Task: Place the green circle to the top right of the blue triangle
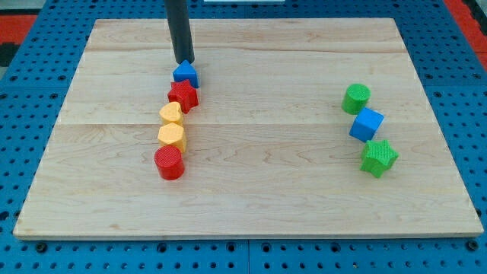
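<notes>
My tip [186, 62] has no claw; it seems to touch the blue triangle [185, 74], far from the green circle [356, 98], so any push risks shifting the triangle.

Even, bright, diffuse overhead light reaches me here, with no glare on the wooden board [251, 183]. Shadows are short and soft, hugging each block's base, as under the red cylinder [169, 163] toward 6 o'clock. Focus is sharp across the view; block edges are crisp, and the board's edges show no visible bending.

Red star [183, 96], yellow heart [171, 114], blue cube [367, 124], green star [378, 157]
</notes>
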Action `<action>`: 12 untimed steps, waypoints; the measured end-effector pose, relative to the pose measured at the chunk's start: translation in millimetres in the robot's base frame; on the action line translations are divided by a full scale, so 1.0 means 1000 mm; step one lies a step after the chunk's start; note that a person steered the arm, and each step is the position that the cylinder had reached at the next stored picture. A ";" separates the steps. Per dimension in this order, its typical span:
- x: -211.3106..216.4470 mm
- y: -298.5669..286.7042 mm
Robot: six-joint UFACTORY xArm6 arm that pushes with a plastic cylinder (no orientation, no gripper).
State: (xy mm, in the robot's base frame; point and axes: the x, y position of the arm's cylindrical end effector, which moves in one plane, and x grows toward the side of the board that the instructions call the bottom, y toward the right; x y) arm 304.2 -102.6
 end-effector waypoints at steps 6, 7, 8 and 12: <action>0.062 0.361; 0.107 0.316; 0.112 0.253; 0.068 0.195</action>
State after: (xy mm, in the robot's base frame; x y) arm 372.2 92.2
